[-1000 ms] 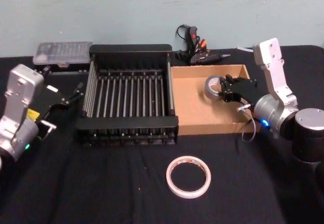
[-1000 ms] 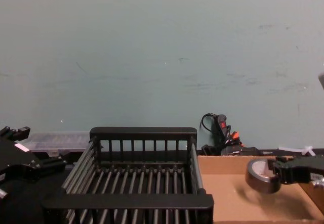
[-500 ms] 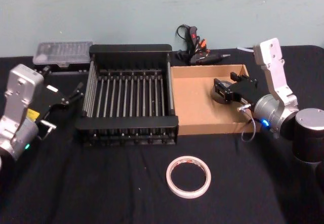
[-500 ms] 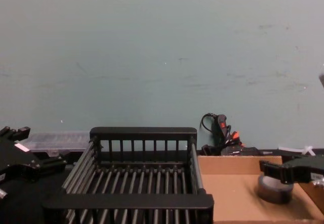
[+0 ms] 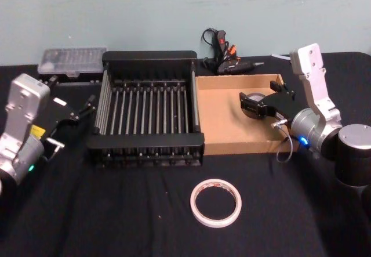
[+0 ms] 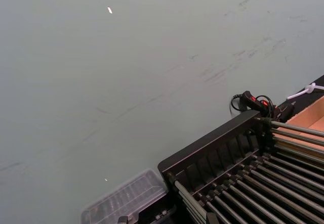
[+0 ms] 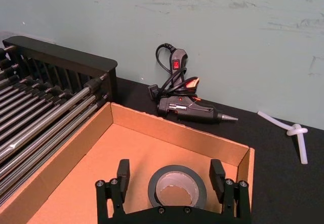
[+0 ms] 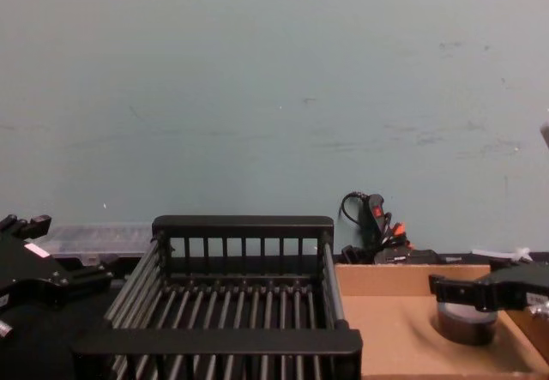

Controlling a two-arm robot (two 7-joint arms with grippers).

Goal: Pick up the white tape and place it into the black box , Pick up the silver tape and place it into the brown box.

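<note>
**Silver roll down in the cardboard tray, jaws spread wide**

Right gripper over the brown box, fingers parted and standing clear on either side of the silver tape. Roll flat on the tray floor, released. Best exit, by the look of it: straight up first, no sideways drag, keeping both fingers off the roll and the tray's low wall. White tape lying on the black cloth, near side of the boxes. Black box bare inside. Left gripper parked beside the crate, seemingly open.
</note>
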